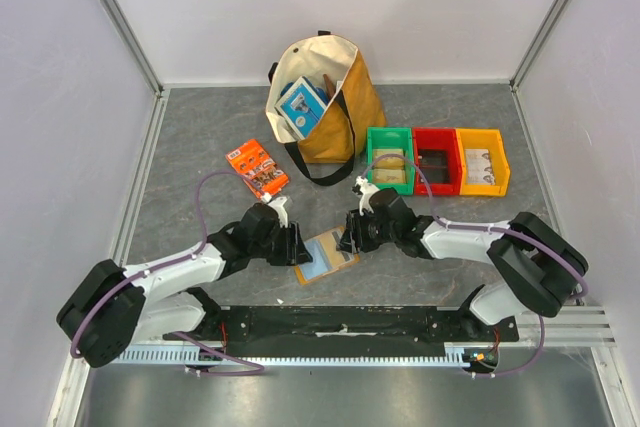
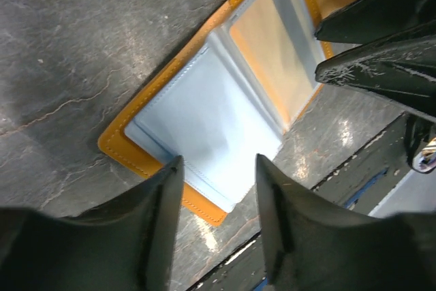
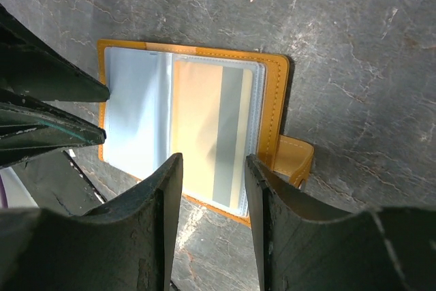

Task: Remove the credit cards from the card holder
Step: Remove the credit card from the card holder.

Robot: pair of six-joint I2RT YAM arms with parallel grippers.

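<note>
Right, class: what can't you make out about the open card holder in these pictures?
1. Top view: card holder ends hidden under left gripper and right gripper; cards too small.
2. Left wrist: cloudy sleeve hides whether a card is inside.
3. Right wrist: card blurred behind plastic; a corner hidden by that gripper's fingers.

Both arms reach inward from bases at near edge, held low, tools almost nose to nose at centre. Left arm point(image 1: 150, 282) stretches rightward, elbow folded by base, wrist angled down. Left tool point(image 2: 218, 168) tipped downward, fingers point(image 2: 160, 223) parted, clear gap between them. Right arm point(image 1: 490, 242) stretches leftward in mirrored pose. Right tool point(image 3: 212, 165) likewise tipped down, fingers point(image 3: 286, 223) apart. Opposing tips near each other, not touching.
</note>
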